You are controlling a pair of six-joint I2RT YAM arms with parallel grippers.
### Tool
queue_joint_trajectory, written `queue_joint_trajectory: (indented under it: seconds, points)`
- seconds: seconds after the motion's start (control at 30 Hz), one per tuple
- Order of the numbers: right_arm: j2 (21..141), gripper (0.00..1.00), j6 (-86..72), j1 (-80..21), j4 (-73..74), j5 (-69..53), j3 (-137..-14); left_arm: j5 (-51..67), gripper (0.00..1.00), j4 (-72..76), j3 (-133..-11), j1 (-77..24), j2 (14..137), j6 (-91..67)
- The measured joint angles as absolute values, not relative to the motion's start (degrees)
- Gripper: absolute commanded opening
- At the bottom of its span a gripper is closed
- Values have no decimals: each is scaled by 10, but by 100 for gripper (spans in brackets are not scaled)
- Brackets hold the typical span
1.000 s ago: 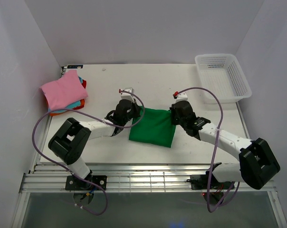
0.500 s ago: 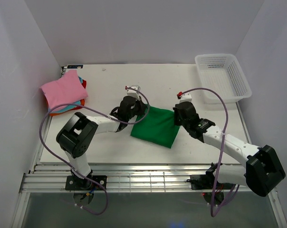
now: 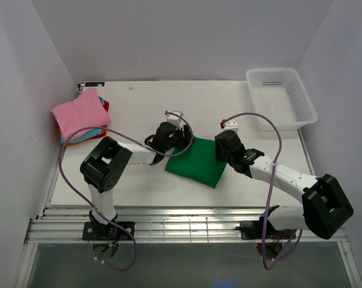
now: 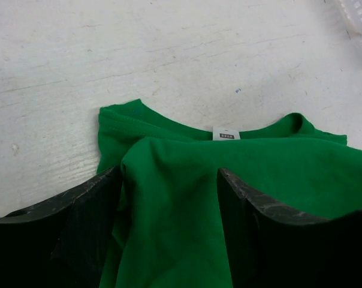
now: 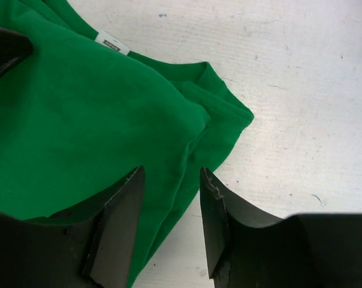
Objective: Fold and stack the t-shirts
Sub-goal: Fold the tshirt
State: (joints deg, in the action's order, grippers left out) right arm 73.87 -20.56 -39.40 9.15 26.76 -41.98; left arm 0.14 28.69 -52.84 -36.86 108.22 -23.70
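- Flanking the green t-shirt [image 3: 196, 162]: left gripper [image 3: 178, 139] at its far-left corner, right gripper [image 3: 219, 147] at its far-right corner.
- Shirt lies folded flat on the white table [image 3: 139, 102], between the two claws and reaching toward the arm bases from them.
- Left gripper, wrist view [image 4: 169, 174]: fingers [image 4: 79, 222] spread wide, nothing pinched. Cloth lies loose in the gap and under it. Collar and white neck label [image 4: 225, 134] are just ahead of the tips.
- Right gripper, wrist view [image 5: 171, 173]: fingers [image 5: 118, 228] apart, not clamped. The shirt's folded side edge runs through the gap. Bulk of the cloth is on one side of the claw, bare table on the other.
- Can't tell whether either set of tips touches the table.
- Other t-shirts: stack well off to the left of the left gripper, at the table's far-left corner. Pink t-shirt [image 3: 79, 114] is on top, with teal-blue [image 3: 96, 130] and orange-red [image 3: 106, 107] edges showing beneath.
- White mesh basket [image 3: 283, 96]: well beyond the right gripper, at the far-right corner, apart from the shirt.
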Motion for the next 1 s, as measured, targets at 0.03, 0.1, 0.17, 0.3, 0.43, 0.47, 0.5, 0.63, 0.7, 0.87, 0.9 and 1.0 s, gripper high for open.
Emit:
queue_joint_trajectory:
  seconds: [0.03,0.1,0.17,0.3,0.43,0.47,0.5,0.63,0.7,0.87,0.9,1.0]
  points:
    - [737,47,-205,-398,91,270,-424,-4,75,287,-527,-369,1079,-234]
    - [731,45,-201,-403,87,270,-430,-21,75,287,-514,-369,1061,-229]
    - [721,43,-192,-407,77,263,-434,-44,75,287,-493,-369,1032,-225]
    - [723,36,-175,-409,46,234,-448,-108,75,289,-463,-369,961,-214]
    - [771,24,-159,-409,16,210,-475,-159,61,307,-455,-370,915,-211]
    - [788,21,-157,-409,10,206,-481,-163,54,314,-456,-370,913,-209]
    - [806,16,-157,-409,6,203,-489,-161,33,318,-457,-370,915,-208]
    - [875,10,-153,-409,0,197,-519,-122,1,326,-484,-370,963,-215]
    - [901,9,-154,-409,-1,196,-530,-88,0,328,-503,-370,1003,-221]
    - [920,8,-155,-409,3,212,-531,-10,0,333,-526,-375,1077,-239]
    - [920,8,-155,-409,3,216,-531,1,0,333,-526,-377,1084,-242]
    - [920,8,-158,-409,9,232,-531,23,0,336,-526,-385,1089,-246]
